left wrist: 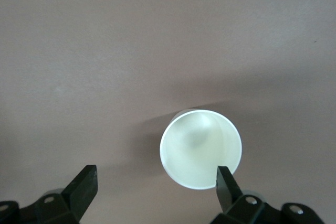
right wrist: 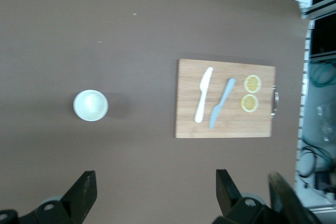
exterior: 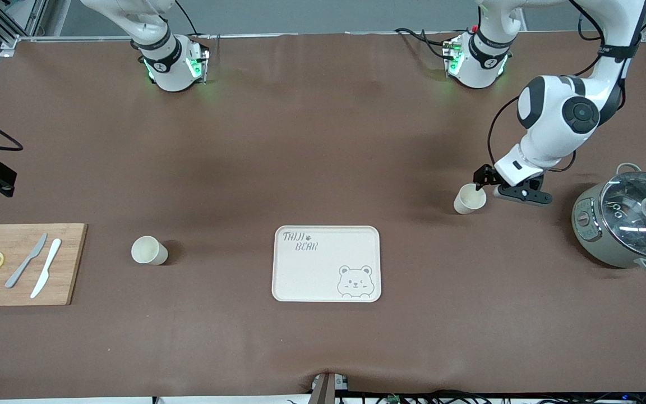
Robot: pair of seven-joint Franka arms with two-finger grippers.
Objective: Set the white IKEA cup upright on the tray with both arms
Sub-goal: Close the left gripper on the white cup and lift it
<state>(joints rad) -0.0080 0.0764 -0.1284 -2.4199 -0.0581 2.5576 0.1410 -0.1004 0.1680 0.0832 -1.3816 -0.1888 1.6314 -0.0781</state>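
Two white cups stand upright on the brown table. One cup (exterior: 469,199) is toward the left arm's end; the other cup (exterior: 149,250) is toward the right arm's end. My left gripper (exterior: 488,185) is open just above the first cup (left wrist: 200,148), with one fingertip (left wrist: 226,182) at its rim and the other (left wrist: 84,184) off to the side over bare table. My right gripper (right wrist: 156,190) is open and empty high over the table, with the second cup (right wrist: 91,105) far below it; its fingers show at the left edge of the front view. The cream bear tray (exterior: 326,264) lies empty between the cups, nearer the front camera.
A wooden cutting board (exterior: 23,264) with two knives and two lemon slices lies at the right arm's end; it also shows in the right wrist view (right wrist: 226,99). A grey pot with a glass lid (exterior: 628,221) stands at the left arm's end, beside the left gripper.
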